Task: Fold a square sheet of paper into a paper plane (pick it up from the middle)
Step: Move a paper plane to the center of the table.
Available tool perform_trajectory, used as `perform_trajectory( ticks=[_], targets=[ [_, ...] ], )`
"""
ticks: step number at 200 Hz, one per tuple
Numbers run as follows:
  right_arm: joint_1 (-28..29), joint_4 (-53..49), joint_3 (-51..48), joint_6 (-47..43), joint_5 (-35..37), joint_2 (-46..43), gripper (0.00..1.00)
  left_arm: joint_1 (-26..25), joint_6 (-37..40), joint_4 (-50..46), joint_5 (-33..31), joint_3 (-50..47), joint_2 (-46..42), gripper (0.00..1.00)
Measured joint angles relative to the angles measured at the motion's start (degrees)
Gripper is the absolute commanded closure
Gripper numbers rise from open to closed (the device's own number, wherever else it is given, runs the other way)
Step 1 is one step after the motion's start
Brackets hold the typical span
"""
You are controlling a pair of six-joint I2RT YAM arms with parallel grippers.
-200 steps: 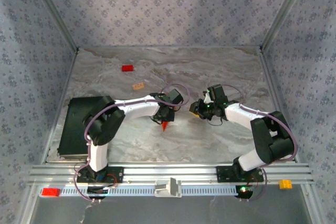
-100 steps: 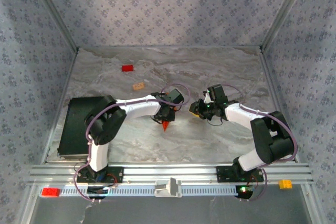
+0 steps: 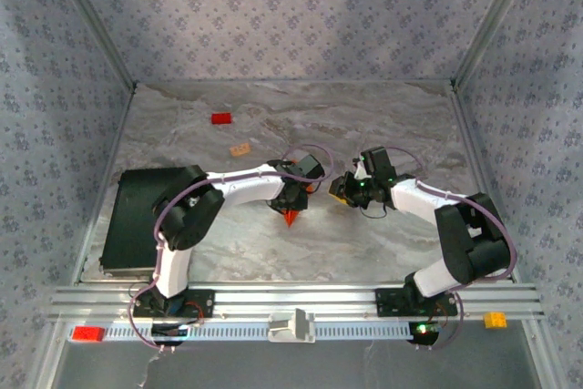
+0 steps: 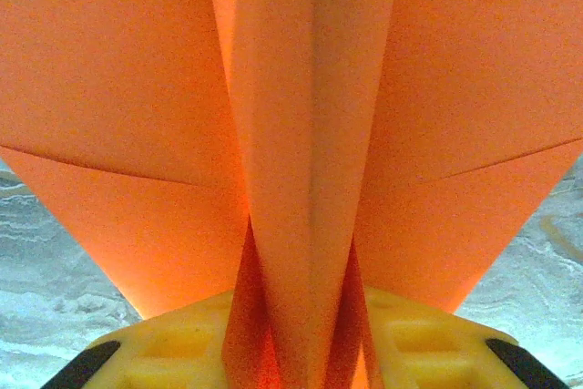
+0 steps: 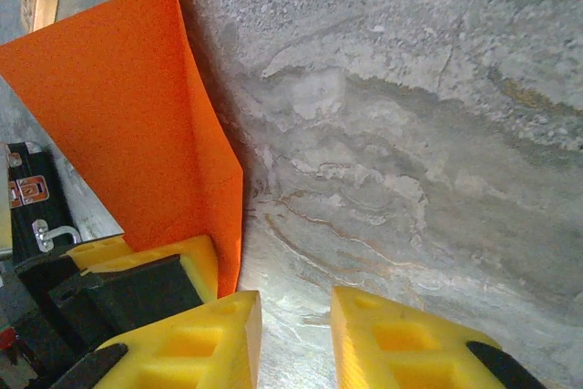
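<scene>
left arm: wrist has scooted a bit toward the middle of the table (image 3: 383, 125) since a second ago, and the elbow swung in with it
left gripper (image 3: 293, 196): jaws part-way apart with the centre fold running between them, can't tell if they're really pinching it or just cradling it
paper plane (image 4: 310, 134): already a dart with wings spread, sat under the left gripper, tip pointing at the near edge
right gripper (image 5: 296, 339): hasn't budged, jaws a little apart with nothing in them, a wing just beside its left finger
what it means: folding looks done, I'd guess this is the let-go bit
</scene>
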Motion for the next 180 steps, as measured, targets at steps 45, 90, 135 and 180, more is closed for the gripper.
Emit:
perform_trajectory(
  ticks=[45, 90, 135, 180],
  targets=[
    [-0.76, -0.42, -0.55, -0.22, -0.04, -0.46, 0.72, 0.0, -3.3, -0.22, -0.13, 0.11, 0.04, 0.69],
    [-1.31, -0.74, -0.85, -0.42, -0.24, -1.33, 0.72, -0.2, -4.92, -1.73, -0.15, 0.5, 0.04, 0.68],
    [-1.57, -0.98, -1.11, -0.94, -0.15, -2.08, 0.72, -0.39, -4.66, -3.93, -0.24, 1.9, 0.04, 0.67],
    [-1.84, -1.88, -1.4, -1.66, 0.0, -2.73, 0.71, -0.44, -4.31, -4.9, -0.35, 2.36, 0.02, 0.66]
  ],
)
